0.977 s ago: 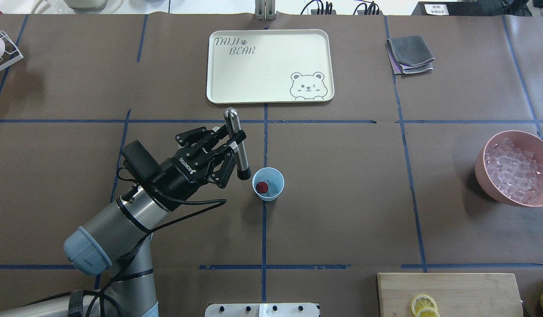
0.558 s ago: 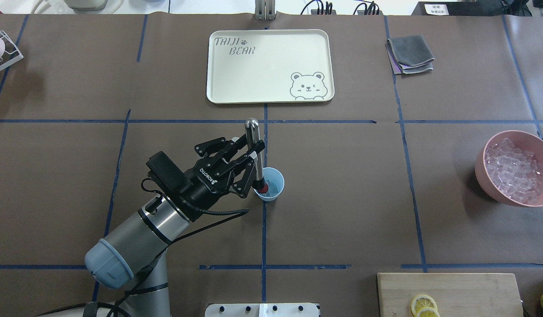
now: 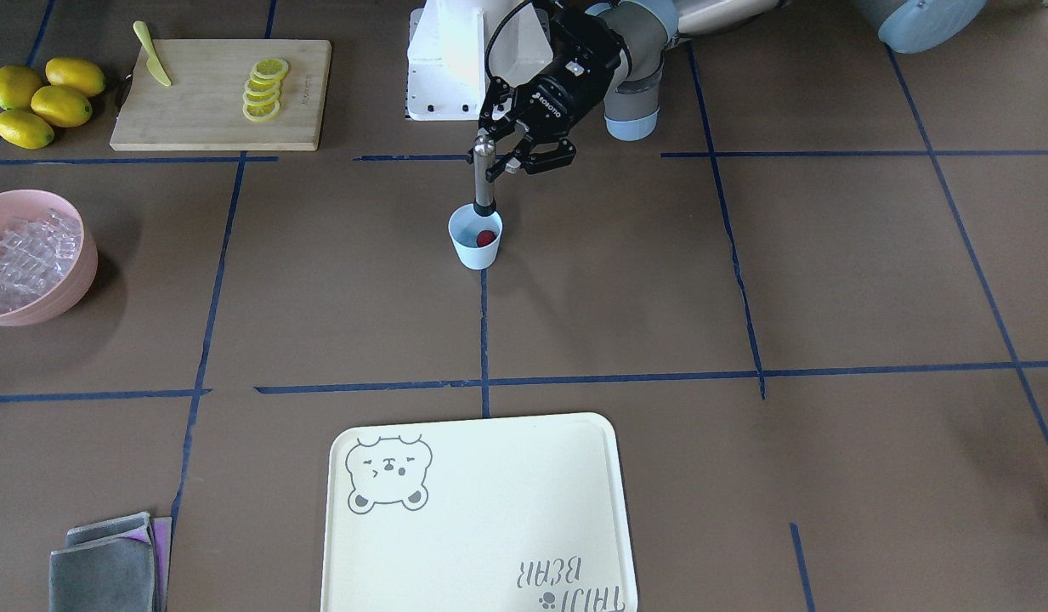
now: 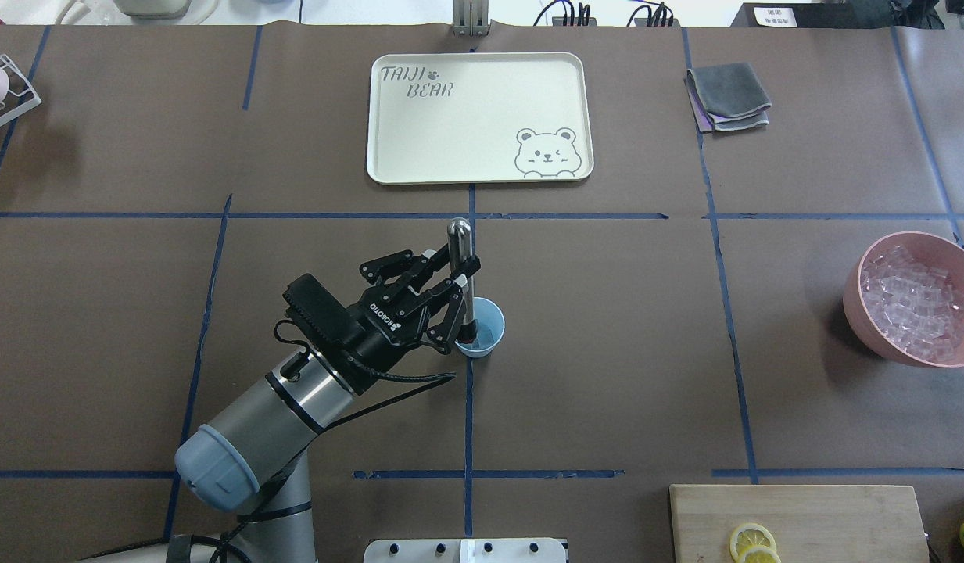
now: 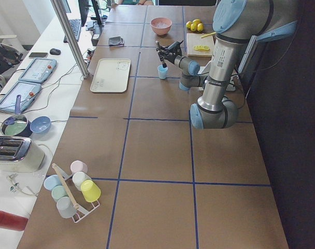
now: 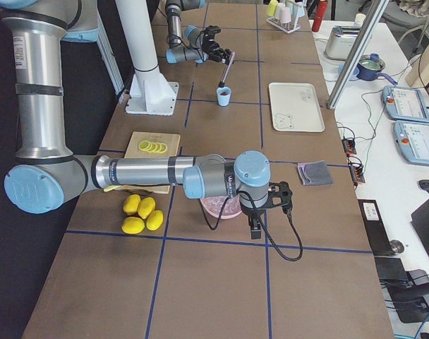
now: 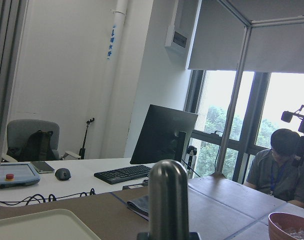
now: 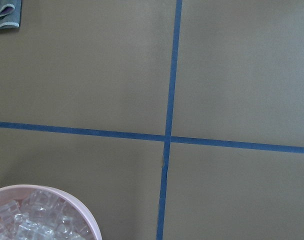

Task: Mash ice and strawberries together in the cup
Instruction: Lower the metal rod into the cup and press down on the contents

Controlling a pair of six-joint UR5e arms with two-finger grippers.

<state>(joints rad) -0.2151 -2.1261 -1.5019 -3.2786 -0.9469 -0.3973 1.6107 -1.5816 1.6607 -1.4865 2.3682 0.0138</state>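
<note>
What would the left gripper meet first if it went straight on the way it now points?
Nothing on the table, it seems: the left gripper, shut on the muddler, points about level, above the folded cloth.

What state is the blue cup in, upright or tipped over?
Upright. The cup stands on its base with its mouth facing up, and the strawberry piece lies inside it.
</note>
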